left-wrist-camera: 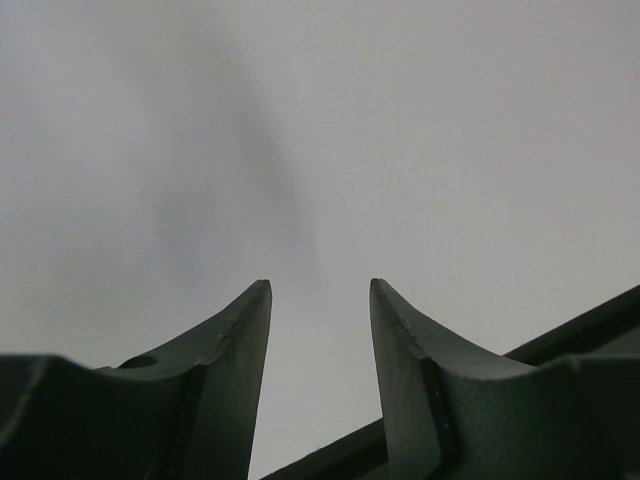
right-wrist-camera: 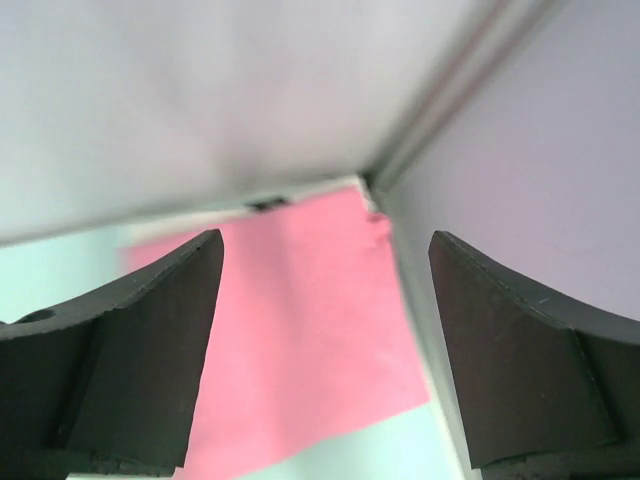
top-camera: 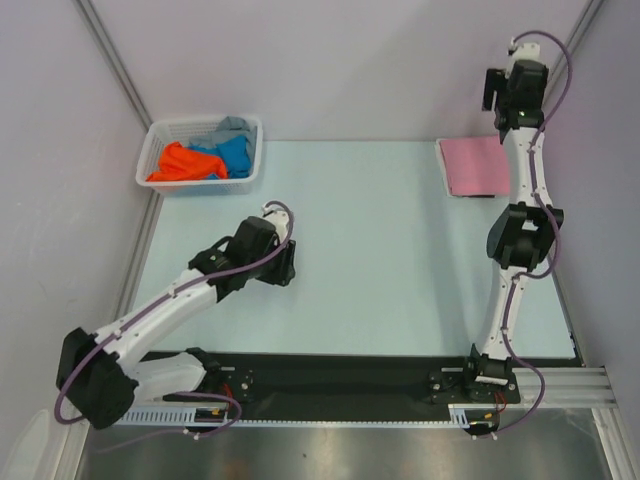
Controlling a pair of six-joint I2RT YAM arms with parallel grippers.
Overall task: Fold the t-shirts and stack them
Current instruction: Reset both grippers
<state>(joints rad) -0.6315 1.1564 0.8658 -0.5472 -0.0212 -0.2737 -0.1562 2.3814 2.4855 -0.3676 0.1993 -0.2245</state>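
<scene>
We see the folded pink shirt [top-camera: 474, 166] at the bench's [top-camera: 380, 260] far right, right below our spread, empty right pincer [right-wrist-camera: 325, 240]. Loose shirts [top-camera: 185, 162] fill the far-left basket [top-camera: 160, 135], nearer our left pincer [left-wrist-camera: 320, 285], likewise spread.

Pink t-shirt [top-camera: 475, 166]; orange t-shirt [top-camera: 180, 162], blue t-shirt [top-camera: 236, 155].

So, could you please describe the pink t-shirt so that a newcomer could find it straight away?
Start at the pale table and go to its far right corner. The pink t-shirt lies there folded flat, alone; the other shirts sit bunched in the white basket.
</scene>
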